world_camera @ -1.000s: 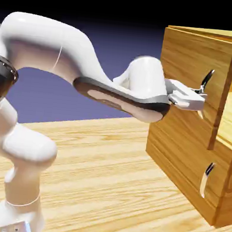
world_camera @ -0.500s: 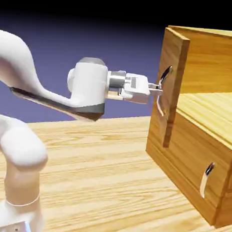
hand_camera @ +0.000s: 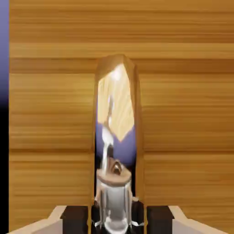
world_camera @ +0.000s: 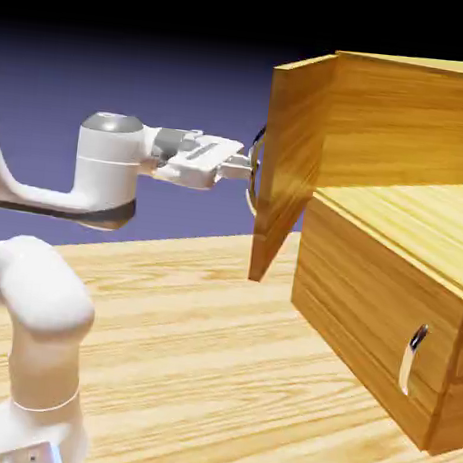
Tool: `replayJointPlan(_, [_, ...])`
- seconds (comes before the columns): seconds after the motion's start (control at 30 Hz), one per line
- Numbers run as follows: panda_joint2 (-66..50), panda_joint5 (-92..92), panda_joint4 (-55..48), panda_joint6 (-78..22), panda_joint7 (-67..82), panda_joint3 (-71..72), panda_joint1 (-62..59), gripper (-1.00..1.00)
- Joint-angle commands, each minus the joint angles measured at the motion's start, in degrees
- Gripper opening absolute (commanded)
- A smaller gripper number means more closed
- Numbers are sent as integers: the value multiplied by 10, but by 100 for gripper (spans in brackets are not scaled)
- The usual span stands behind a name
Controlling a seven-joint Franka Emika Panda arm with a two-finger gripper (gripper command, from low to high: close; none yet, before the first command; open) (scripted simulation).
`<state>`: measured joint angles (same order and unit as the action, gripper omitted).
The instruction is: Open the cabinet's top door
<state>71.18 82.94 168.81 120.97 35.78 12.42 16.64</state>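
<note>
The cabinet of light-brown wood stands at the right of the exterior view. Its top door is swung partway out to the left, and the upper compartment lies open behind it. My gripper is shut on the door's curved silver handle, reaching in level from the left. In the hand view the shiny handle runs up the middle between my fingers, with the gripper closed around its lower end. The door's wood fills the rest of that view.
The shorter lower panel is closed, and its small silver handle is untouched. The wooden table spreads out in front of the cabinet. My arm's base rises at the lower left.
The gripper has pulled back to the left with the handle in it. The top door has swung from slightly ajar to partway open, uncovering the upper compartment.
</note>
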Motion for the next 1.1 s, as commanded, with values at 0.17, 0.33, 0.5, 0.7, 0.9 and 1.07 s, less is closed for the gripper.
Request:
replayJointPlan(0.17, [-11, -138, -25, -112, 13, 125, 27, -100])
replayJointPlan(0.33, [-49, -238, -75, -209, 10, 228, 24, -100])
replayJointPlan(0.5, [-101, -322, -154, -306, 1, 332, -14, -100])
replayJointPlan(0.7, [-159, -399, -274, -419, -10, 455, -106, -100])
replayJointPlan(0.9, [-190, -450, -399, -514, -10, 567, -224, -100])
replayJointPlan(1.07, [-188, -483, -501, -579, 2, 648, -327, -100])
